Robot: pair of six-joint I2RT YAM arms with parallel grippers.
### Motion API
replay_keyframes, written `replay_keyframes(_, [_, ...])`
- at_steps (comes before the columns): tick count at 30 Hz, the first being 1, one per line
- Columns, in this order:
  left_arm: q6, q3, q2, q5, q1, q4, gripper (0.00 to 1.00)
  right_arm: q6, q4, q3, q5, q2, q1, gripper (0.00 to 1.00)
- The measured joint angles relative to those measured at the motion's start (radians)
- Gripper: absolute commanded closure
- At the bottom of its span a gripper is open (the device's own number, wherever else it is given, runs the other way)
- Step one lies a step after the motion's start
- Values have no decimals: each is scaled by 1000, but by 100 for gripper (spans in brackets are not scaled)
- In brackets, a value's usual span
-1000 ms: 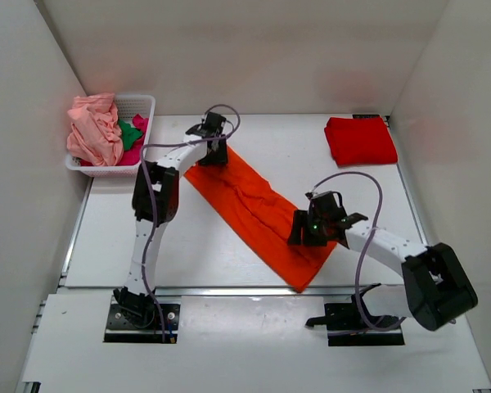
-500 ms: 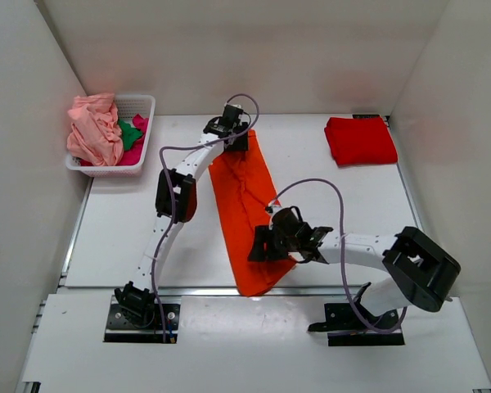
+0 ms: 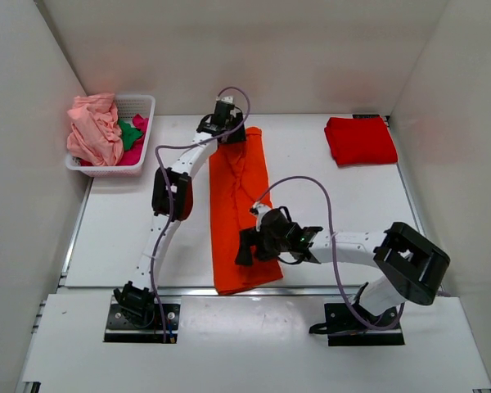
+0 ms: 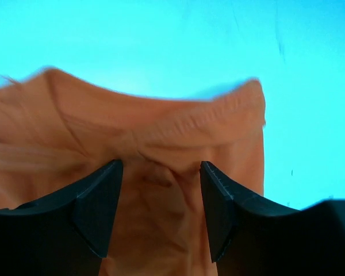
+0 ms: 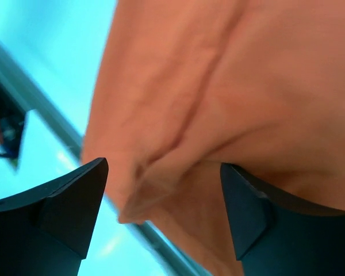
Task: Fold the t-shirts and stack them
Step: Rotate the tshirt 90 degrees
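Two sets of fingers, both on one garment.

1. Left fingers: spread wide, nothing pinched. They sit low over the far end of the bright orange t-shirt, and the wrist view shows a rumpled ridge of cloth in the gap between the tips, with a stitched hem just beyond. The left arm reaches from its base along the shirt's left side.

2. Right fingers: spread wide, nothing pinched. They are over the near half of the same shirt. The wrist view shows creased orange cloth across the gap and a loose corner near the desk's front rail. The right arm comes in low from the right.

3. Orange t-shirt: a long narrow band on the desk, running from the far middle to the near edge, where its end lies at the rail. It is wrinkled along its length.

4. Red t-shirt: folded into a neat rectangle at the far right corner of the desk, well apart from both arms.

5. White mesh basket: at the far left corner, against the wall. A crumpled pale pink t-shirt spills over its left rim, with a green t-shirt and a magenta t-shirt inside beside it.
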Motion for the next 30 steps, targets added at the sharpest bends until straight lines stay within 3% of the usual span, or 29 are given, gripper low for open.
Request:
replay_keyframes(8, [-62,20,-19,53,120,81,28,-113,-111,-8,57,-118,-72,16])
replay_keyframes(12, [-41,-50,-148,85,146,30,24,-146,-172,8,84,-179,-86,18])
replay_keyframes(14, [-13,-262,-338,85,124,18,23,-159,-203,11,85,-211,-123,22])
replay_keyframes(16, [2,-615,-623,84,74,49,23,-168,-242,7,86,-248,-183,32])
replay_keyframes(17, [0,-790,-776,83,36,56,23,-173,-258,4,87,-267,-210,45])
replay_keyframes(19, [-13,-1097,-1053,89,-56,85,24,-187,-283,-15,87,-314,-267,49])
replay_keyframes(20, [-24,-1207,-1163,95,-106,84,23,-188,-299,-27,87,-337,-288,56])
replay_keyframes(21, [-37,-1310,-1255,98,-151,93,23,-192,-316,-40,82,-357,-299,69])
replay_keyframes(22, [-51,-1404,-1335,98,-185,97,25,-193,-330,-55,80,-376,-304,71])
replay_keyframes(25, [-109,-1632,-1463,86,-228,100,24,-168,-351,-119,66,-442,-303,66])
replay_keyframes(28, [-191,-1844,-1522,58,-250,80,23,-110,-354,-214,48,-525,-286,53])
replay_keyframes(30, [-248,-1960,-1581,55,-266,65,24,-69,-354,-272,40,-564,-253,49])
